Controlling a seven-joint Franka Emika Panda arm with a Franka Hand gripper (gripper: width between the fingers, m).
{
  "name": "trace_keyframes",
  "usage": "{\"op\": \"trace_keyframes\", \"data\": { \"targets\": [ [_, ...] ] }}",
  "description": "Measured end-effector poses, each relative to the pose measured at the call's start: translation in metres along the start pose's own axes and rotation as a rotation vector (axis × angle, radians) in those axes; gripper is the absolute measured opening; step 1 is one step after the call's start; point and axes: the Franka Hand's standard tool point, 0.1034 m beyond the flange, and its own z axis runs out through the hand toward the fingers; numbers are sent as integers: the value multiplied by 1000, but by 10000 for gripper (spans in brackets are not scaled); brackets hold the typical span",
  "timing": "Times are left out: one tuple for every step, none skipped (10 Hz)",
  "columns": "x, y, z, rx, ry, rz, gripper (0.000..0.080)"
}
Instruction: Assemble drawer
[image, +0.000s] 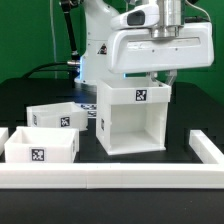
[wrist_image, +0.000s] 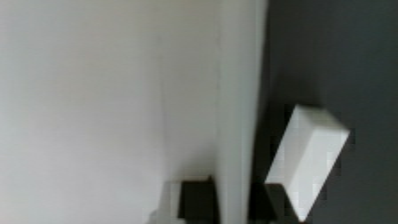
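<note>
The tall white cube-like housing (image: 135, 118) stands on the dark table with its open side toward the front and a tag on its top front strip. My gripper (image: 160, 78) is down on its top at the exterior view's right. In the wrist view the gripper (wrist_image: 230, 205) has one dark finger (wrist_image: 196, 200) on each side of the housing's thin wall (wrist_image: 228, 120), both touching it. Two shallow white trays lie at the exterior view's left, one further back (image: 55, 116) and one nearer the front (image: 42, 148), each with a tag.
The long low white border rail (image: 110, 178) runs along the front and turns back at the exterior view's right (image: 206, 148). A slanted white piece (wrist_image: 306, 150) lies beside the housing in the wrist view. The arm's white body hangs over the housing.
</note>
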Motion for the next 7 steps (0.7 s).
{"op": "trace_keyframes", "data": {
  "targets": [
    [12,2,2,1,12,11,38],
    [24,2,4,3,25,23,38],
    [38,1,6,7,41,50,38],
    [55,0,8,12,73,86,38],
    [61,-1,8,13,83,102,38],
    [61,-1,7,13,85,96,38],
    [61,-1,7,13,85,96,38]
  ]
}}
